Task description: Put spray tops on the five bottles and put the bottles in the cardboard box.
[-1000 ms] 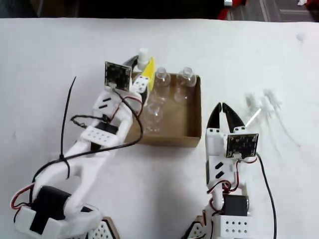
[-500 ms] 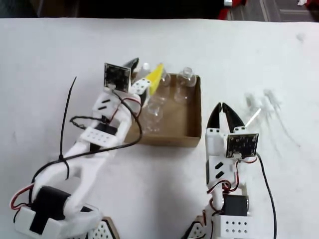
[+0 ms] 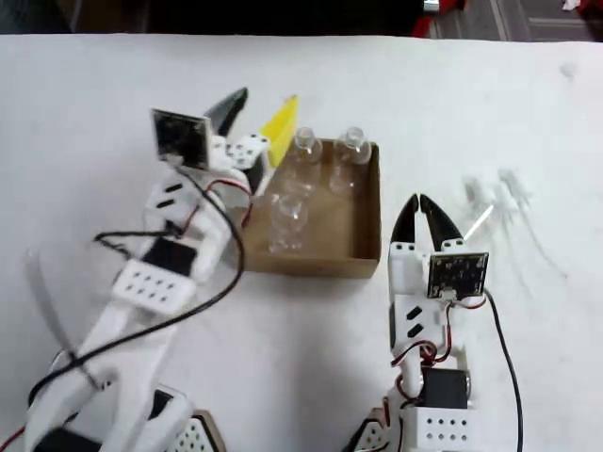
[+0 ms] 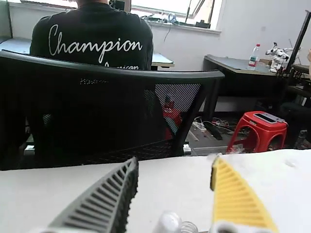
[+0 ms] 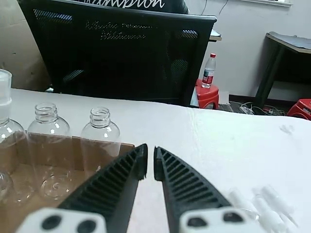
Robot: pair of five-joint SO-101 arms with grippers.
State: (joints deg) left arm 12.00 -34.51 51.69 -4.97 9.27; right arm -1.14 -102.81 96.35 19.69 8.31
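High view: even overhead light, no hard shadows. Table [image 3: 94, 94] is bright white, close to blown out toward the far edge; room beyond it is near black. Arms [image 3: 415, 320] cast only faint, soft shadows. Box [image 3: 367, 254] floor is darker along its near wall. Bottles [image 3: 287, 221] carry small glints; spray tops [image 3: 490, 198] near the right edge almost wash into the white.
Left wrist view: daylight from windows [image 4: 165, 6] at the back, chair [image 4: 97, 116] backlit and dark.
Right wrist view: same dark chair, bright table, small highlights on the bottles.
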